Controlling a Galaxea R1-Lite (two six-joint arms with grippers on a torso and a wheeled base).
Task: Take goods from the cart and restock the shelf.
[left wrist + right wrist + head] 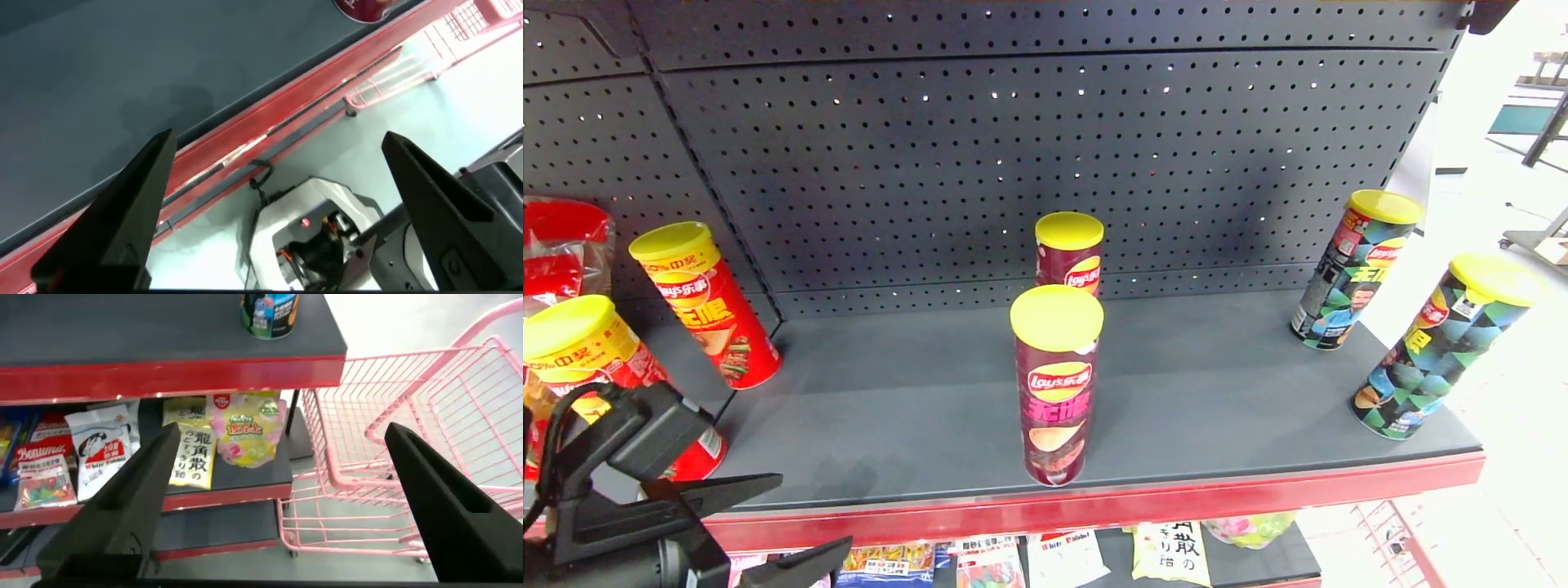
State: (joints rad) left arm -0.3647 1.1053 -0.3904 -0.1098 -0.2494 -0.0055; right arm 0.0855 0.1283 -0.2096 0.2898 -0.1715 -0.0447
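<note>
The left gripper (817, 510) hangs low before the shelf's red front lip (1094, 506), fingers spread wide and holding nothing. The right gripper (282, 429) sits lower, its fingers also spread and empty, facing the pink wire cart (409, 353) that stands just beside the lower shelves. Whether any goods lie in the cart cannot be told, so the next pick has not yet begun.

On the shelf (1217, 392) a maroon can (1055, 384) stands upright near the front lip, with a second maroon can (1068, 253) behind it by the pegboard back (1013, 163). Two red cans (707, 302) stand to the left, the nearer one close behind the left gripper. Two blue-green patterned cans (1347, 269) stand to the right, the front one near the shelf's corner.

The likely trouble is a knock. These cans are tall and narrow, so an arm rising past the lip could tip the front maroon can or the corner can off the shelf. The left gripper could also nudge the red can on lifting. Wide-spread fingers reaching into the cart may catch on its wire.

Every can has a yellow lid and a printed label with a round logo. The snack packets (196, 449) on the lower shelf also carry print, which goes unread here.
</note>
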